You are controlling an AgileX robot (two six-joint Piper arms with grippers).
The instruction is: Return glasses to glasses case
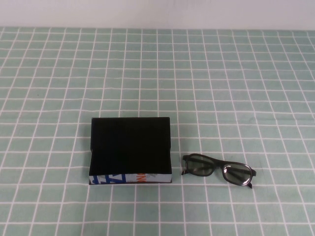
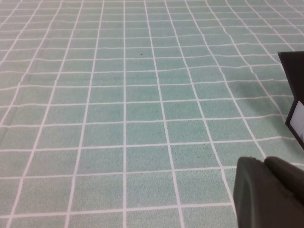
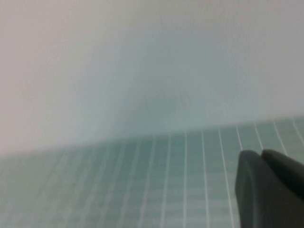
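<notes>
You've nothing done yet: glasses (image 1: 217, 170) lie on the table (image 1: 236, 78) just right of the glasses case (image 1: 130, 150), near edge; right gripper (image 3: 270, 190) closed & empty, left gripper (image 2: 266, 192) parked left of case, also closed & empty.

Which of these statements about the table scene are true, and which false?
1. The black plastic-framed glasses lie inside the case. False: they lie on the green checked tablecloth, beside it.
2. The black rectangular glasses case has a white printed front edge. True.
3. The glasses lie to the case's left. False: to its right.
4. The right tool holds the glasses. False: it is shut on nothing, aimed away.
5. The left tool hovers near the case. True.
</notes>
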